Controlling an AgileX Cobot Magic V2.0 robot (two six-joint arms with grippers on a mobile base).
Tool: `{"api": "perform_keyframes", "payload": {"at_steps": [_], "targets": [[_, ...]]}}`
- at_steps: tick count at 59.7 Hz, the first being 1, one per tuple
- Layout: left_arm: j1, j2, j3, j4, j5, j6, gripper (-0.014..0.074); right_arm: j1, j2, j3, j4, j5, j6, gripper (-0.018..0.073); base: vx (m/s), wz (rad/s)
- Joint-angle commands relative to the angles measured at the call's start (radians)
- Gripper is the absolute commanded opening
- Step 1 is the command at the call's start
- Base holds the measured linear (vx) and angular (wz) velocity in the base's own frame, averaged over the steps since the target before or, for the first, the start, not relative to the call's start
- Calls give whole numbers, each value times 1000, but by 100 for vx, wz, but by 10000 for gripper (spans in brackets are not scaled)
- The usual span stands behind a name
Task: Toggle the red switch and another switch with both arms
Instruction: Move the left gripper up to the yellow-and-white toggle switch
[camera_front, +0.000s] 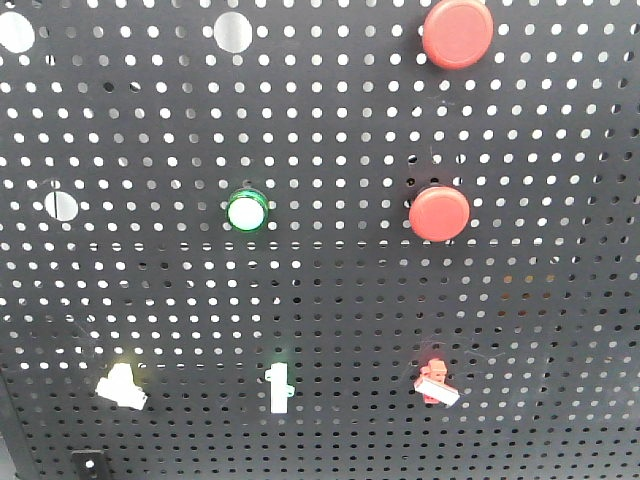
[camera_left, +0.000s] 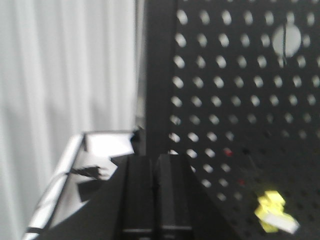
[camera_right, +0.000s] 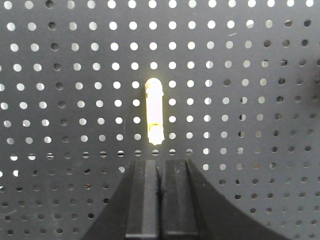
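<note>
Left of the straight white toggle (camera_front: 278, 388) on the black perforated board (camera_front: 330, 290) sits the small white lever on a pale yellow base (camera_front: 122, 386); right of it, the small red toggle (camera_front: 436, 384), white-tipped. The left pincer (camera_left: 154, 161) and the right pincer (camera_right: 160, 165) are both pressed together, empty.

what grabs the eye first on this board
The top red button and lower red button pop at the right of the black pegboard, with a green light mid-board. Along the bottom: yellow switch left, white toggle middle, red switch right.
</note>
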Motion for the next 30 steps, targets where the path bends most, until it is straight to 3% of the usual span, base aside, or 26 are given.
{"api": "perform_keyframes", "payload": {"at_steps": [1,12,19,30], "targets": [[-64,44,-33,-2,-91,62,3,-3,9,-33,-2,-88,-1,-6,0,0],[-187,135,-38,-3,-160,220,3,-3,9,-33,-2,-88,-1,-6,0,0],[-220,189,-38,-3,-191,220,3,-3,9,-33,-2,-88,-1,-6,0,0],[-221,264,-38,-3,-238,216,3,-3,9,-33,-2,-88,-1,-6,0,0]]}}
